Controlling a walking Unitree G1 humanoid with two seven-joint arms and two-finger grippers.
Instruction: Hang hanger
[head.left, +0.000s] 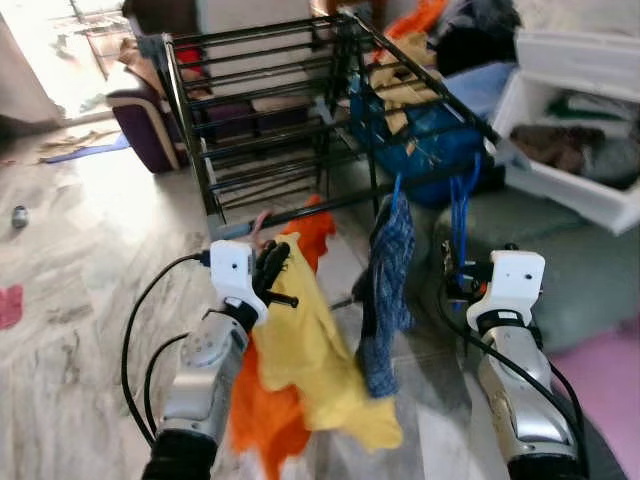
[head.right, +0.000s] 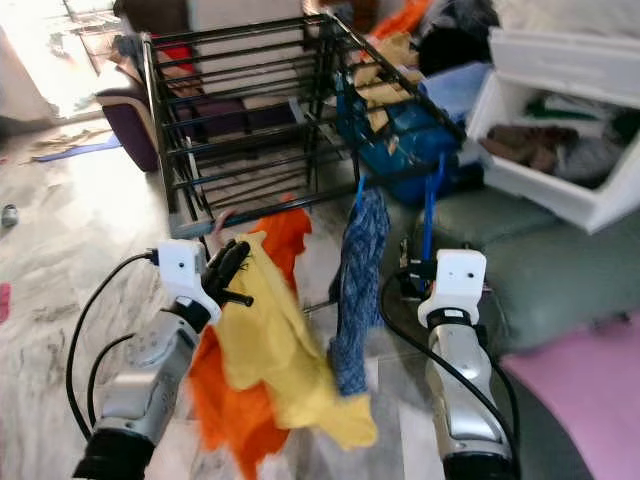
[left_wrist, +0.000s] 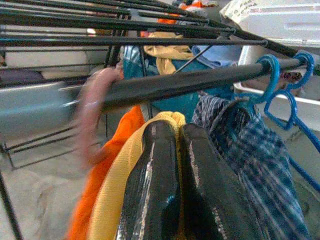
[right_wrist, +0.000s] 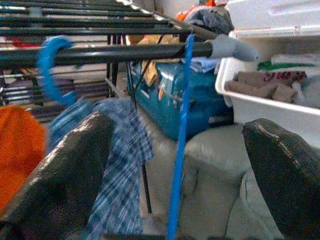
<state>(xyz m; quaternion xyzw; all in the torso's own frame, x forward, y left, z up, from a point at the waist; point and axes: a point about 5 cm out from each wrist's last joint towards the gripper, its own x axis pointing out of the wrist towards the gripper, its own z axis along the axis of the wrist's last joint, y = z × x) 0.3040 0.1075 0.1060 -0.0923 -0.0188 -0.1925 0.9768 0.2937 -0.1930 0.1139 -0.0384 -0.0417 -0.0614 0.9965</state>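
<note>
Two grippers: left gripper fingers clenched on yellow garment, right gripper fingers released, blue hanger hanging vertically.

A crowded front rail on the black drying rack — orange cloth, yellow garment and blue plaid shirt hang at 12 o'clock. Bare marble floor opens toward 9 — a white bin blocks 2.
</note>
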